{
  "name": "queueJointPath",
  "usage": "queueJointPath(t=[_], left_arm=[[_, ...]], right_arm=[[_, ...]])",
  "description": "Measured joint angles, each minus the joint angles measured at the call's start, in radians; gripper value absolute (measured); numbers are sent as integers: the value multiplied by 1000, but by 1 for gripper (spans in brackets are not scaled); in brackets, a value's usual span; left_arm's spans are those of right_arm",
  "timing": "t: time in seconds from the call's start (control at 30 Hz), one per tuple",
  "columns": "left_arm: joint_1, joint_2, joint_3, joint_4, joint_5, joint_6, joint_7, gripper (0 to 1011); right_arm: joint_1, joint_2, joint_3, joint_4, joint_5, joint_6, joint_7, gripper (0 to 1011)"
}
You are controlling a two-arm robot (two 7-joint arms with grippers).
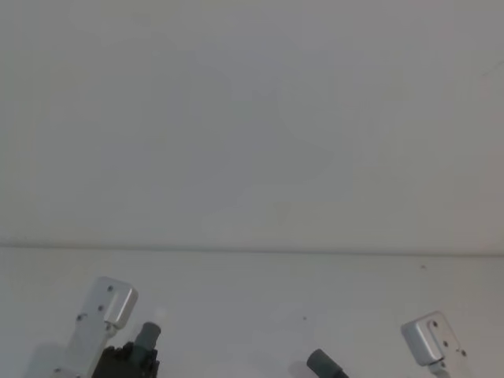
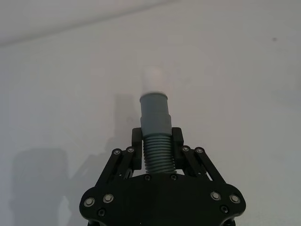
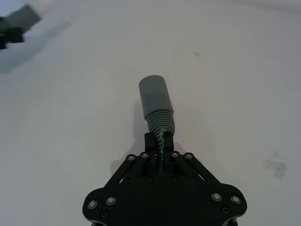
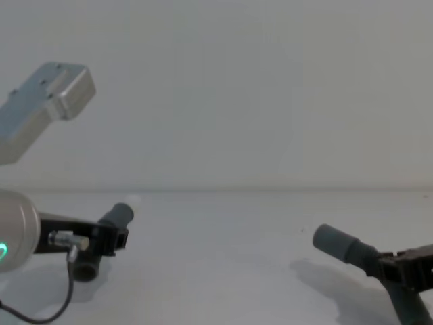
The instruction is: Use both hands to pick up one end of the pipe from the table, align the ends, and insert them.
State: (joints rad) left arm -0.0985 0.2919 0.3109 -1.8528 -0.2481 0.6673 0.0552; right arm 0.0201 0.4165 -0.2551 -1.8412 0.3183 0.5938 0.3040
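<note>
The black angular left pincer (image 2: 156, 139) is closed on the ribbed stretch of a short dark-grey plastic pipe piece (image 2: 155, 117). That piece's narrow, smooth white tip (image 2: 153, 79) is pointed away from the wrist. The black angular right pincer (image 3: 159, 140) is clamped on the ribs of the second dark-grey pipe piece (image 3: 160, 120), and the wider grey collar (image 3: 155, 94) is left free at its far end. In the chest view both pieces are held clear of the plain matte white bench (image 4: 223, 237), with shadows cast beneath them. The two ends are kept well apart, each tilted upward toward the middle.

Several failures can be foreseen from here:
- Because both ends are angled upward, the two axes are probably not yet in line. If the pieces are brought together like this, the white tip could be caught on the collar's rim rather than guided inside.
- Both grasps are taken on the flexible ribs, so a pushing force may be absorbed by bending and the tip deflected sideways.
- The ribs could also be slid through the fingers under load, and the insertion left shallow or lost altogether.
</note>
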Motion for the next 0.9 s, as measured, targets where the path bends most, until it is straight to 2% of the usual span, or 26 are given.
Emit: queueJointPath(t=[0.03,0.2,0.23,0.3,0.33,0.5,0.53,0.7,0.9], left_arm=[[1,3,0,-4,2,-6,-3,331],[14,30,-3,-30,13,-45,-22,331],[16,34,-4,-34,15,-53,-27,331],[22,49,-7,-44,19,-71,-38,331],[22,49,-7,-44,19,-71,-38,331],[36,96,-13,-71,32,-120,-79,331],[36,96,-13,-71,32,-120,-79,331],[48,145,-20,-92,38,-164,-130,331],[56,188,-26,-108,37,-200,-188,331]], right_arm=[[0,0,0,0,0,0,0,75],[-24,46,6,-18,19,-99,80,75],[-24,46,6,-18,19,-99,80,75],[-33,71,9,-26,26,-148,119,74],[-33,71,9,-26,26,-148,119,74],[-47,115,12,-37,33,-230,187,75],[-48,121,12,-39,33,-237,191,75],[-61,166,11,-53,26,-314,243,70],[-74,203,9,-65,2,-371,265,70]])
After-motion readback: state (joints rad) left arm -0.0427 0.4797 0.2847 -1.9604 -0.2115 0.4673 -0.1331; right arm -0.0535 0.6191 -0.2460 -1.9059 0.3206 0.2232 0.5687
